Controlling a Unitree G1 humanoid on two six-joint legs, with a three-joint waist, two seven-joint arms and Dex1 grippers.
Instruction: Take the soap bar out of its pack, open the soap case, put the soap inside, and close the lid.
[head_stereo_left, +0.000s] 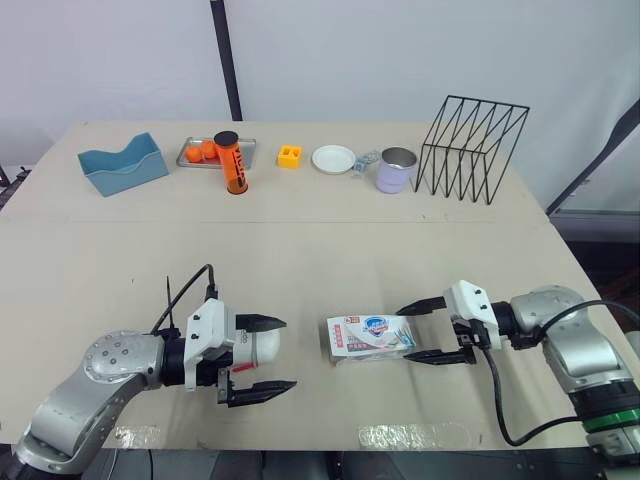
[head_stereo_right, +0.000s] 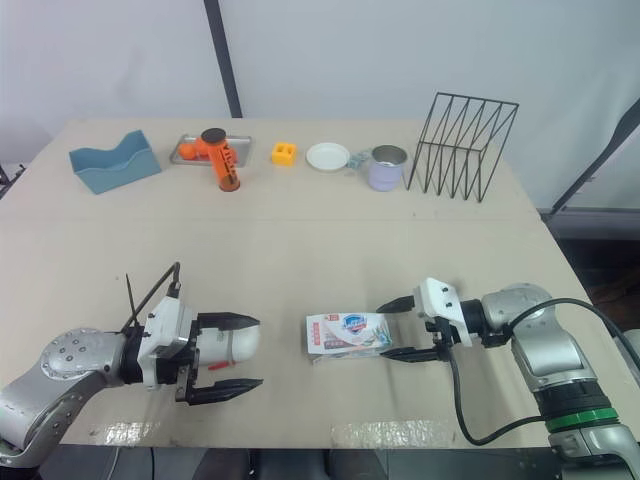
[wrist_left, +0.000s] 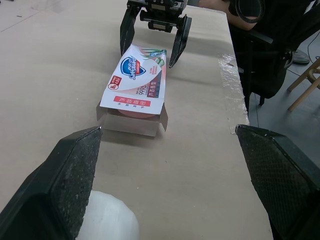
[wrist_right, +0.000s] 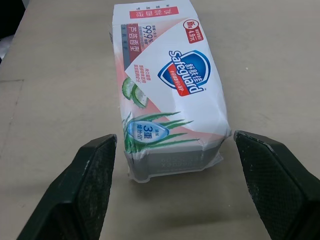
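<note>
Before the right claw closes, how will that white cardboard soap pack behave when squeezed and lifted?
The white cardboard soap pack lies flat, so it probably won't roll. One end stands open, so it may crush there. The pink soap bar inside could slide out if tipped.

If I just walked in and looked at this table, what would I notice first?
Probably the bright soap pack lying near the front edge of the table, with the open black fingers of the right gripper on either side of its end. Facing it, the left gripper is open too, with a white rounded thing between its fingers. At the back right stands a black wire rack.
</note>
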